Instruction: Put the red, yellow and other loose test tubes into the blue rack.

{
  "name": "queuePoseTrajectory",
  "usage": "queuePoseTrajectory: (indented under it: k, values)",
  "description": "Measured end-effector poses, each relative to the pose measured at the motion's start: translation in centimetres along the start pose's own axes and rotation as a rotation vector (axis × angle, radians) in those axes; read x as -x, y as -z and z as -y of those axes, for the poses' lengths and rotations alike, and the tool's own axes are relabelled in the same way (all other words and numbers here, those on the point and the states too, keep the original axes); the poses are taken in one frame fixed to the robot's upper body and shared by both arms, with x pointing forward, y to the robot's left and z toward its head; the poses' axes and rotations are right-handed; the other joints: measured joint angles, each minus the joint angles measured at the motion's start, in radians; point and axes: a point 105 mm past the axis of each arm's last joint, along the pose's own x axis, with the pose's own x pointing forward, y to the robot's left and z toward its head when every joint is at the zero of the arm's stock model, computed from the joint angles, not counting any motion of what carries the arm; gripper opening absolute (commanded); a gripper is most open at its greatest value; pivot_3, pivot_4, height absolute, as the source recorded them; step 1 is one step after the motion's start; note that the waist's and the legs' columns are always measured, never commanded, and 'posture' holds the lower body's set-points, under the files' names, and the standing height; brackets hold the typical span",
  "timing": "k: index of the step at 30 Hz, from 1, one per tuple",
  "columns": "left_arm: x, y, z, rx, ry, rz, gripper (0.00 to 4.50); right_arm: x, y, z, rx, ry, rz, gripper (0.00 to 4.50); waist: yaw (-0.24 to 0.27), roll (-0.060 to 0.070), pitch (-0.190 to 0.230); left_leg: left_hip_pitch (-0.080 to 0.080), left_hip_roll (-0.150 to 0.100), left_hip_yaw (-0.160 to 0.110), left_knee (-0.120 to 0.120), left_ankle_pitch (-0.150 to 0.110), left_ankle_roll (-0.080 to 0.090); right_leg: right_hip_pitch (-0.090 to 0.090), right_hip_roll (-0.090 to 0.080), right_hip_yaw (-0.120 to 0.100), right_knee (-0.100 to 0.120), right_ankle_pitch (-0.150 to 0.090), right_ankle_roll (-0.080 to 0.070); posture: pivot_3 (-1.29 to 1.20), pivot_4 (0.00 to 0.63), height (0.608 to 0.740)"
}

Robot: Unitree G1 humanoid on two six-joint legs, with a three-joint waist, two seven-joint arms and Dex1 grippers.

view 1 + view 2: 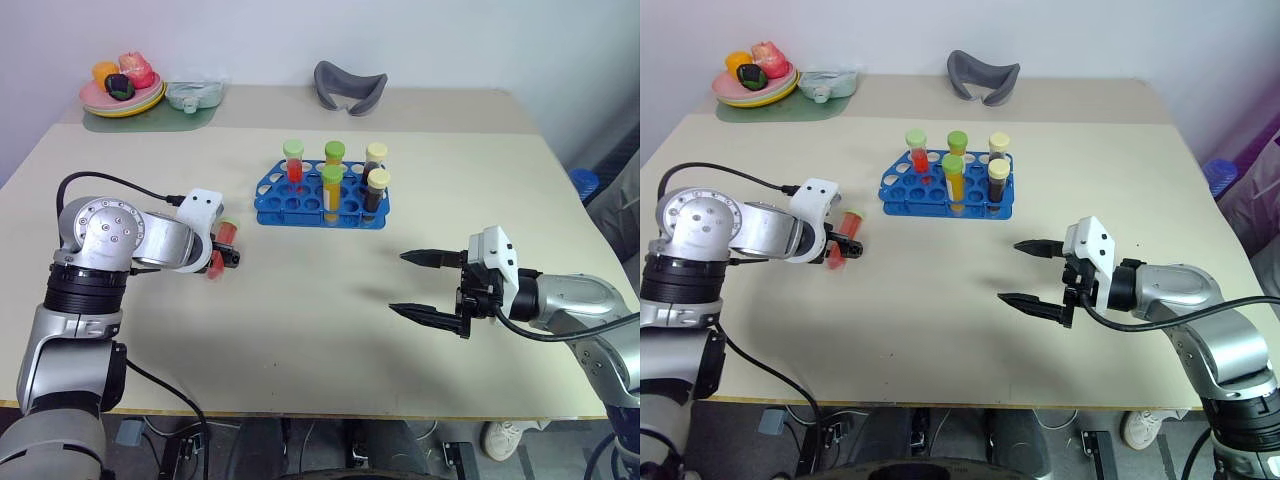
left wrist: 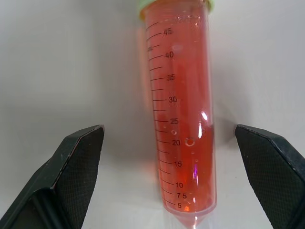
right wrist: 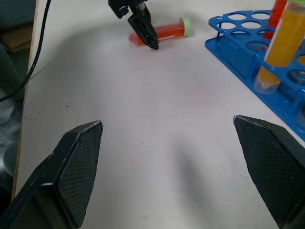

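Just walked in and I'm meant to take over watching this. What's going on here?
The robot is loading test tubes into the blue rack, which already holds five. One red tube with a green cap lies loose on the table. The left gripper is over it, fingers open on either side, not yet closed. The right gripper hovers open, apart from the rack, holding nothing.

tube (image 2: 183, 114): clear glossy plastic | rack (image 1: 285, 207): glossy blue plastic | table (image 1: 300, 330): smooth matt
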Motion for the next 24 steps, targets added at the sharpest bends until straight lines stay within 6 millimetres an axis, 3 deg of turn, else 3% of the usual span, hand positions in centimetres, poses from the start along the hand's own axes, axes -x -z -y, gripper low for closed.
queuePoseTrajectory:
  k: [14, 17, 21, 24]
  values:
    - [-0.23, -0.13, 0.32, 0.092, -0.022, -0.061, 4.45, -0.21, 0.17, 0.03, -0.002, 0.013, 0.001, 4.50, 0.001, 0.000, 0.000, 0.001, 0.000, 0.000, 0.000, 0.001, -0.001, 0.001, -0.001, 0.000, 0.001, 0.000, 0.000, 0.00, 0.150, 0.707]
    - [-0.27, -0.10, 0.39, 0.113, -0.020, -0.068, 3.70, -0.26, 0.09, -0.09, 0.003, 0.012, 0.002, 4.50, 0.001, 0.000, 0.000, 0.001, 0.000, 0.000, 0.000, 0.001, -0.001, 0.001, 0.000, 0.000, 0.001, 0.000, 0.000, 0.00, 0.150, 0.707]
    - [-0.24, -0.07, 0.55, 0.131, -0.015, -0.076, 1.76, -0.26, 0.12, -0.08, 0.002, 0.014, 0.001, 4.50, -0.002, 0.000, 0.000, 0.001, 0.000, 0.000, 0.000, 0.001, -0.002, 0.001, 0.000, 0.000, 0.001, 0.000, 0.000, 0.00, 0.150, 0.707]
    - [-0.25, -0.11, 0.42, 0.156, -0.032, -0.079, 1.76, -0.28, 0.14, -0.08, 0.002, 0.015, 0.001, 4.50, -0.002, 0.000, 0.000, 0.001, 0.000, -0.001, 0.000, 0.001, -0.002, 0.001, 0.000, 0.000, 0.001, 0.000, 0.000, 0.00, 0.150, 0.707]
